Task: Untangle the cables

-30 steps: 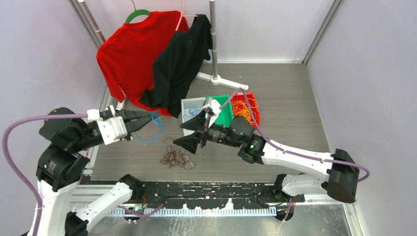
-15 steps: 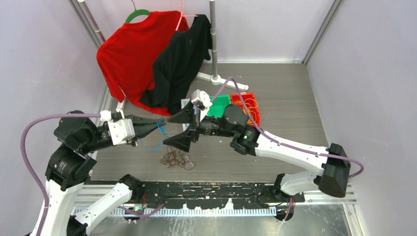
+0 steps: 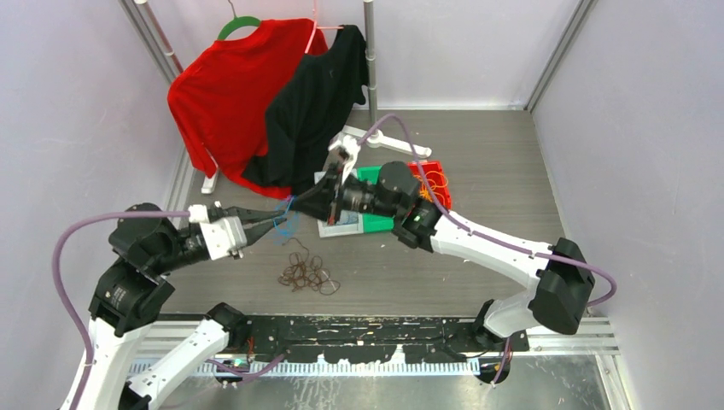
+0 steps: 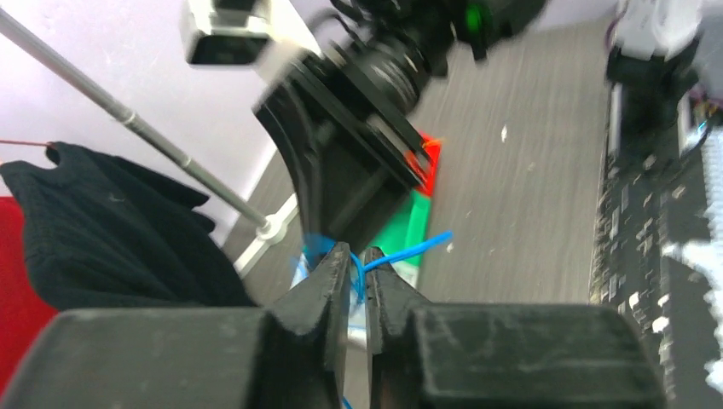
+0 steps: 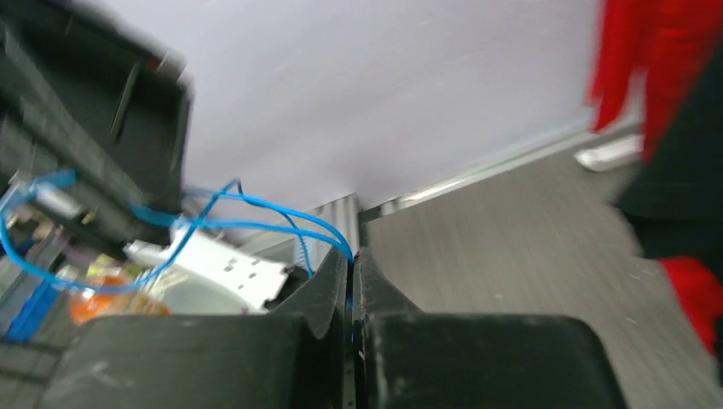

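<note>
Both arms meet over the left-middle of the tabletop [image 3: 499,162], pinching the same blue cable [image 4: 411,248] between them. The left fingers [image 3: 275,222] are closed right down on a strand of it, and in the left wrist view the thin blue line runs out from between their tips. The right fingers [image 3: 297,203] are shut as well, and the right wrist view shows blue loops leading straight into their tips. The two grips sit very near each other, with the rest of the blue cable hanging in loose loops just below. A dark cable bunch [image 3: 307,275] lies apart on the tabletop nearer the arm bases, and the orange cables [image 3: 437,181] sit in a red bin [image 3: 445,203] behind the right arm. I'd say the step in hand is teasing out the blue one. The next move looks like drawing the two grips slowly apart, so the loops open rather than cinch into a knot. Neither pinch should slip on such a thin wire.
</note>
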Tool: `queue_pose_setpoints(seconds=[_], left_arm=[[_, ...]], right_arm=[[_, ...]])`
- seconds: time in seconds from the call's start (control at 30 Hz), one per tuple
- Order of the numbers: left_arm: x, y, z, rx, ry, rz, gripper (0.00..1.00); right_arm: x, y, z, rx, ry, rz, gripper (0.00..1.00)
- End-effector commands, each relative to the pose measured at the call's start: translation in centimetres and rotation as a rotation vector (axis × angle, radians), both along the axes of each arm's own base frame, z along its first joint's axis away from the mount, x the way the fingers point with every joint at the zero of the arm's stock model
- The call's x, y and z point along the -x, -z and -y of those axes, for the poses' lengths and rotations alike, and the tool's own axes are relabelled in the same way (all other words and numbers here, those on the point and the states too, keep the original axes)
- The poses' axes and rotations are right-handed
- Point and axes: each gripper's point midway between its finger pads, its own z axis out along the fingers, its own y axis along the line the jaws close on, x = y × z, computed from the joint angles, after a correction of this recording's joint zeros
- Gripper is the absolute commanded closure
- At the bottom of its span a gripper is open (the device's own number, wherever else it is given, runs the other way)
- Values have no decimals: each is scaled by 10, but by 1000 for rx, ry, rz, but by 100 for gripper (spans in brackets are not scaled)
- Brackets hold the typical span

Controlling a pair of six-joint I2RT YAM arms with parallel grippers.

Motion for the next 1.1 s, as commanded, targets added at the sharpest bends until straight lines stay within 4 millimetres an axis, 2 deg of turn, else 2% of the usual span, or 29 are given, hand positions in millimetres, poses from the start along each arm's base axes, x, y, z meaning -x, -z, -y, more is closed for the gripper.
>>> queue_pose_setpoints(seconds=[0.0, 0.1, 0.17, 0.2, 0.33, 0.43, 0.53, 0.63, 0.83, 0.9, 0.97, 1.07], left_arm=[[-6, 37, -10, -135, -26, 86, 82], [-3, 76, -16, -269, -2, 47, 66], [-3, 94, -22, -354, 7, 38, 44], [-4, 99, -24, -376, -3, 30, 40], [-12, 103, -32, -402, -59, 42, 25], [-24, 101, -35, -389, -126, 32, 23], [-34, 95, -32, -351, -160, 14, 21], [-33, 88, -26, -320, -146, -10, 21], [-29, 89, -31, -330, -154, -26, 20], [-27, 93, -34, -339, -163, -26, 20], [-26, 97, -37, -345, -175, -31, 20], [-24, 97, -40, -346, -188, -33, 19]], right_arm=[[-55, -11, 36, -25, 168, -124, 99], [-77, 13, 50, 77, 244, -131, 99], [-97, 36, 61, 180, 325, -121, 99], [-103, 51, 67, 245, 351, -117, 99], [-129, 88, 82, 411, 440, -104, 99], [-143, 108, 86, 487, 475, -96, 99], [-155, 115, 86, 504, 507, -92, 99], [-167, 98, 88, 471, 537, -79, 99], [-171, 22, 95, 272, 485, -78, 99], [-173, 3, 100, 233, 496, -58, 99], [-174, -4, 104, 230, 506, -42, 99], [-178, 0, 106, 264, 525, -24, 99]])
